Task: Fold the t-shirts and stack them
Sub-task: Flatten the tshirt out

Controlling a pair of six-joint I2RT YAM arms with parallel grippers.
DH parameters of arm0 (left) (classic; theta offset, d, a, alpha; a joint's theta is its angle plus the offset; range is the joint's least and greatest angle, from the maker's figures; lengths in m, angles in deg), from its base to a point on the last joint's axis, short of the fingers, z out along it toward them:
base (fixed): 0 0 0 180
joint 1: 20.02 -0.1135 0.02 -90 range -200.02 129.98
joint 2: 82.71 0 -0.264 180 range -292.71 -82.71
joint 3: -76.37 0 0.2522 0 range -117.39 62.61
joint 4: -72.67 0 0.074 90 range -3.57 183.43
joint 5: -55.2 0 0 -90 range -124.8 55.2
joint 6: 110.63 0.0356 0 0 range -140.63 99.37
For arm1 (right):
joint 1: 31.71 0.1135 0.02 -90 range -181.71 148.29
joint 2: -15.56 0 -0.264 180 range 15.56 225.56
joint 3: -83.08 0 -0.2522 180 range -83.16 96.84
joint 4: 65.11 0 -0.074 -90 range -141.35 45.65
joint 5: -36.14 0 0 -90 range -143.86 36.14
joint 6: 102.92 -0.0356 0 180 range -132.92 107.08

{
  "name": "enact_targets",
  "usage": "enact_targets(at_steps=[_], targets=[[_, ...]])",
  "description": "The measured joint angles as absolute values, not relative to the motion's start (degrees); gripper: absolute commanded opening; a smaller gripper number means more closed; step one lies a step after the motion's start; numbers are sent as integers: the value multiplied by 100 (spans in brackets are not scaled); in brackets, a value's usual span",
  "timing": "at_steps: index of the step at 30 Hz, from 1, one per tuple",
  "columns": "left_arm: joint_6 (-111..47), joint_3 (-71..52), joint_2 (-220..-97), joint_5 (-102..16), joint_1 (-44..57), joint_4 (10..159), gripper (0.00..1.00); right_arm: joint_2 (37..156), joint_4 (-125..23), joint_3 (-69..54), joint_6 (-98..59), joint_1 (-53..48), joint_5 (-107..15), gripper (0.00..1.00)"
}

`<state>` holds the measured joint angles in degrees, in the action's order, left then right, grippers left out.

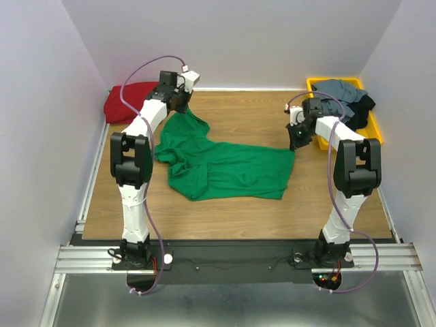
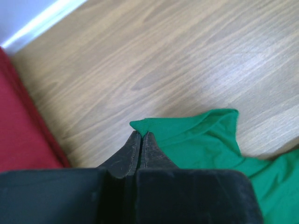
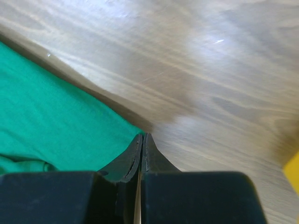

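Observation:
A bright green t-shirt (image 1: pixel 225 167) lies rumpled across the middle of the table. My left gripper (image 1: pixel 182 103) is shut on its far left corner and holds that corner raised; the pinched green tip (image 2: pixel 142 126) shows at the fingertips in the left wrist view. My right gripper (image 1: pixel 294 139) is shut on the shirt's right corner, where green cloth (image 3: pixel 56 121) runs up to the closed fingertips. A dark red t-shirt (image 1: pixel 126 101) lies folded at the far left corner and shows in the left wrist view (image 2: pixel 21 130). Slate grey and black shirts (image 1: pixel 344 99) are piled in the tray.
A yellow plastic tray (image 1: pixel 373 126) stands at the far right by the wall; its corner (image 3: pixel 294 172) shows in the right wrist view. White walls enclose the wooden table (image 1: pixel 238 109) on three sides.

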<state>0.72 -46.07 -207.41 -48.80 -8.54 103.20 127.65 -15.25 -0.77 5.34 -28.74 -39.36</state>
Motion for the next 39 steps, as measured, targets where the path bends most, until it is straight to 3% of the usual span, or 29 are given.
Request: enact_targets(at_steps=[25,39], targets=[[-131,-5217,-19568,-5358,-1227,10346,0,11979,-1405,2096,409,-3102,-4306,1],[-547,-5422,-18317,-5452,-1262,10298,0,11384,-1411,3068,293,-3100,-4465,1]])
